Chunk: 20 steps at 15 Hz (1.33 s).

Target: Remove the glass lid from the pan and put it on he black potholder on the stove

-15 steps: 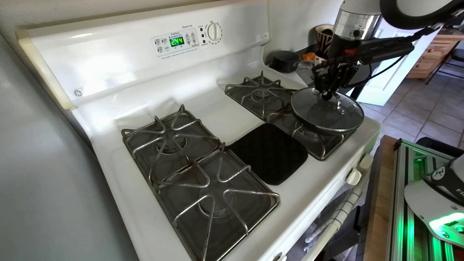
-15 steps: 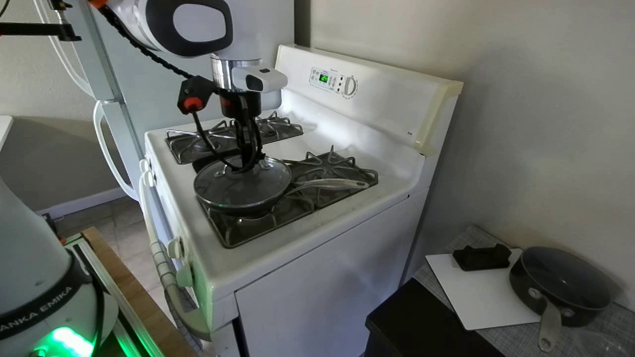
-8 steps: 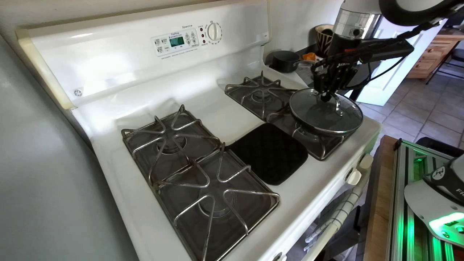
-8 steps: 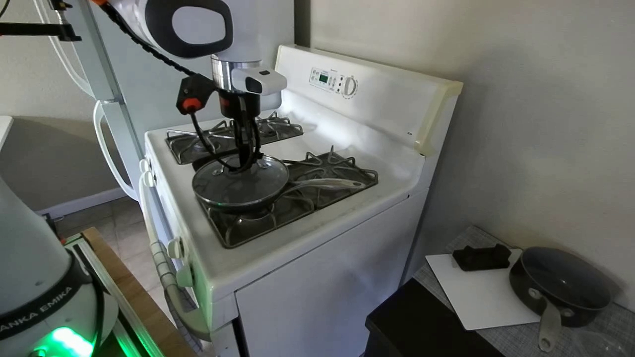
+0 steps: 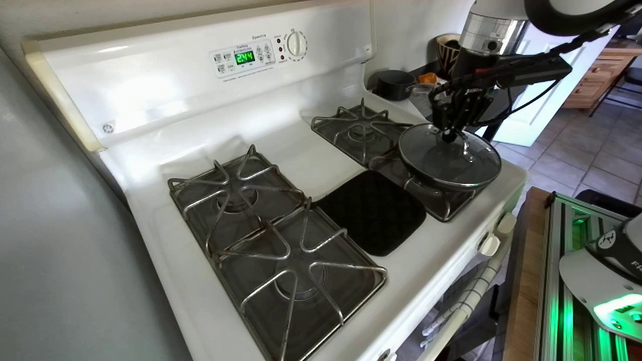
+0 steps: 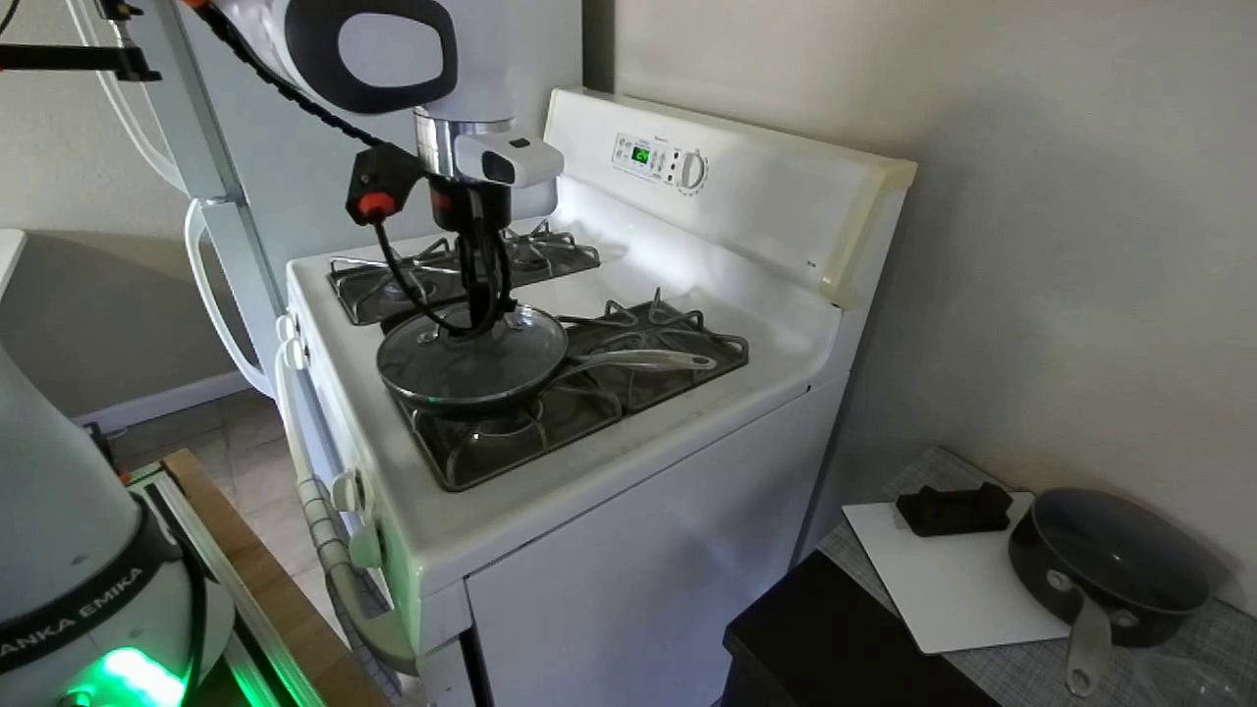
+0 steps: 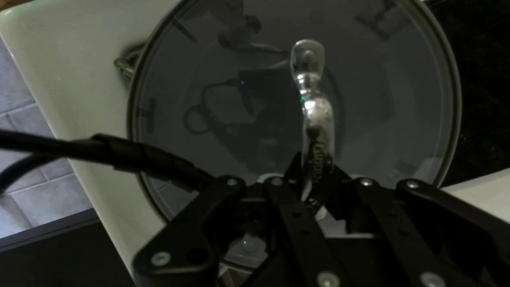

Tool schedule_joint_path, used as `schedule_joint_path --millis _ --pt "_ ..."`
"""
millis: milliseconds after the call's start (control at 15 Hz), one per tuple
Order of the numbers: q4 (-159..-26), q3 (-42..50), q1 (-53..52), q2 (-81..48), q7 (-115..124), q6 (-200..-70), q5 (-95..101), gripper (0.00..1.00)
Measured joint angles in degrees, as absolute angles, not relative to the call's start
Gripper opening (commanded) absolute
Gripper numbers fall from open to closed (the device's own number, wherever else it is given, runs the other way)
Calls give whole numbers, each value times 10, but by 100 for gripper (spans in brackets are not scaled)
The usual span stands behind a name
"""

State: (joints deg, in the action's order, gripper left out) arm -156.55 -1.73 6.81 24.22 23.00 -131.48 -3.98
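The round glass lid (image 5: 451,163) rests on the dark pan, nearly hiding its body in both exterior views. The pan's light metal handle (image 6: 653,361) shows in an exterior view. My gripper (image 5: 450,134) points down and is shut on the lid's arched metal handle (image 7: 308,85); it also shows there in the wrist view (image 7: 315,175). I cannot see a gap between lid and pan. The black potholder (image 5: 373,213) lies flat on the white stove (image 5: 296,155), between the burner grates, beside the pan; its edge shows in the wrist view (image 7: 482,87).
Iron grates (image 5: 301,250) cover the stove on both sides of the potholder. The control panel (image 5: 244,57) stands at the back. A small dark pot (image 6: 1110,560) sits on a side counter. A cable (image 7: 159,163) hangs beside the gripper. A grey fridge (image 6: 295,177) stands beyond the stove.
My gripper, the lid and the pan with its handle have shifted together slightly to the left in both exterior views. The grip looks the same.
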Motion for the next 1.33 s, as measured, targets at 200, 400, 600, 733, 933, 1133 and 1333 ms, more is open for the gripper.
schedule_joint_path --millis 200,400,600,733,933,1133,1333 --pt "-1566 -17 69 242 230 -1315 -40 0" --pt "-1566 -17 69 242 230 -1314 -40 0" --pt "-1566 -17 68 243 230 -1314 -40 0" --pt "-1566 -17 68 243 230 -1313 -40 0" --pt "-1565 -16 68 244 230 -1310 -40 0" --pt "-1562 -13 68 248 227 -1298 -40 0" --pt "-1559 -11 68 256 225 -1283 -40 0"
